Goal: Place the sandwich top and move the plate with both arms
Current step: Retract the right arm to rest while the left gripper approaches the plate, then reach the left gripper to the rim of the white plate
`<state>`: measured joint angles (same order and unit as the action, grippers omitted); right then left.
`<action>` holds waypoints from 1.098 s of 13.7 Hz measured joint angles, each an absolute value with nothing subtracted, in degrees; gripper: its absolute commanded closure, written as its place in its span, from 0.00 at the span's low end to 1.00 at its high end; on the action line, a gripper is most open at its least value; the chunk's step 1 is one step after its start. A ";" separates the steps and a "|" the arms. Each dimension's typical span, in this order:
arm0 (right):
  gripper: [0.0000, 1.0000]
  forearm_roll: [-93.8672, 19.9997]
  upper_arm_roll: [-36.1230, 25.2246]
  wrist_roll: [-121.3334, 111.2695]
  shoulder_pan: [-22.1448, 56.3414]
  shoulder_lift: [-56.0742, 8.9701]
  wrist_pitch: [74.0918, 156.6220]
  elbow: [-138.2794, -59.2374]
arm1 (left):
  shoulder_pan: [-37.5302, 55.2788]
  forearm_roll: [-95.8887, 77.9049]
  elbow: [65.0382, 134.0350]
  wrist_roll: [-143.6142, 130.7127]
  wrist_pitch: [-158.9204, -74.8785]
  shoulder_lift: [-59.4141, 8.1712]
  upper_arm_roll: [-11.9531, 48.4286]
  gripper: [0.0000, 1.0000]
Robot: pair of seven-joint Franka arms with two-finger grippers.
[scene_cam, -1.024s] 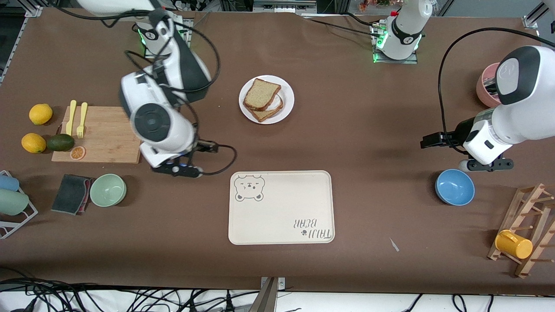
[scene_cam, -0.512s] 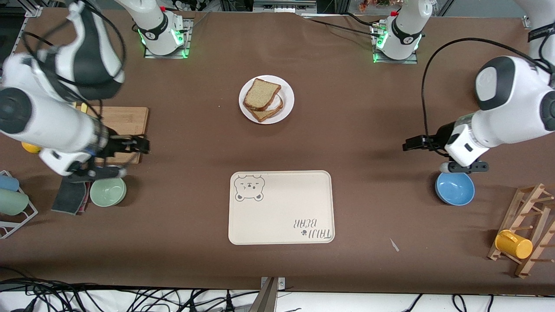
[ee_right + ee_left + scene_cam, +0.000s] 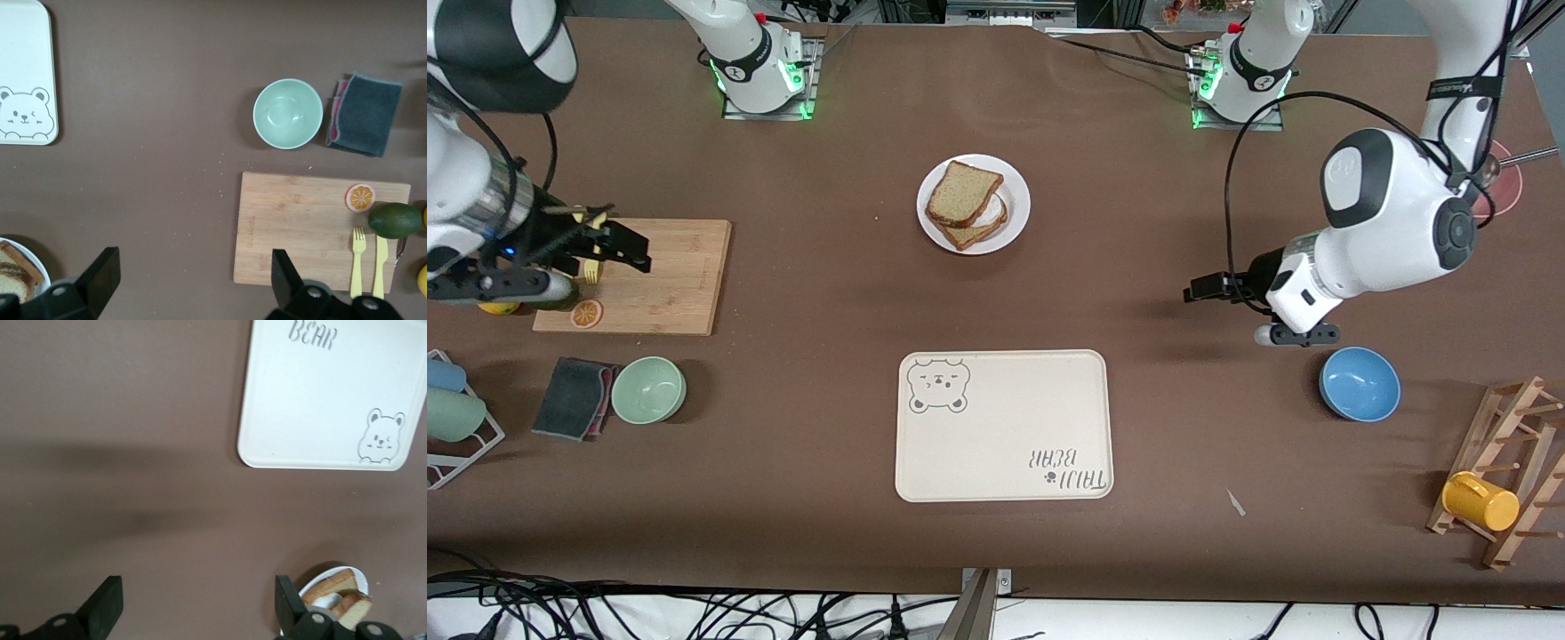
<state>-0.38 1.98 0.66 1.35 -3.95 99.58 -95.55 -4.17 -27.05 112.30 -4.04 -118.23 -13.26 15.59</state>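
The sandwich top (image 3: 963, 194), light-brown with a darker crust, lies tilted atop the stack on the white plate (image 3: 1017, 206), toward the brown table's (image 3: 827, 293) base edge. The left gripper (image 3: 1199, 292) hangs over bare table, fingers spread, empty; the right gripper (image 3: 627, 248) hangs over the cutting board (image 3: 667, 284), likewise.

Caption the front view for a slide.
Sandwich top sits stacked on the plate; left gripper and right gripper move apart, jaws open.

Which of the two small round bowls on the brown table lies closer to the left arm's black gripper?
The glossy blue bowl, toward the left arm's end, just below the left gripper; the pale green bowl sits beside the dark folded cloth.
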 measured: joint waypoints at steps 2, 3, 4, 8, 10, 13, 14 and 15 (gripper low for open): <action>0.00 -0.38 1.99 0.33 0.83 -1.11 99.07 -96.88 | -4.15 -32.53 113.73 -3.98 -118.43 -13.31 16.93 0.00; 0.00 -0.38 1.99 0.11 0.69 -0.16 98.43 -97.28 | -4.15 -34.91 114.57 -3.90 -119.09 -13.48 17.76 0.00; 0.00 -0.38 1.98 -0.28 0.62 0.50 97.82 -97.59 | -4.14 -36.32 115.30 -3.89 -120.42 -13.87 18.93 0.00; 0.00 -0.39 0.19 -1.78 0.21 0.98 97.48 -98.45 | -4.05 -42.50 118.13 -2.87 -128.71 -15.83 24.44 0.00; 0.00 -0.41 -0.60 -2.58 -0.07 0.98 97.49 -98.66 | -3.97 -47.27 119.94 1.09 -132.52 -16.87 26.62 0.00; 0.00 -0.44 -0.54 -2.59 -0.05 1.00 97.50 -98.66 | -3.77 -50.45 120.92 6.16 -134.08 -19.84 28.59 0.00; 0.00 -0.44 -0.55 -2.59 -0.06 1.00 97.27 -98.63 | -3.54 -51.24 120.95 7.70 -134.14 -20.86 28.99 0.00; 0.00 -0.44 -0.56 -2.60 -0.06 0.98 96.68 -98.44 | -3.14 -52.60 121.00 10.17 -134.15 -21.90 29.25 0.00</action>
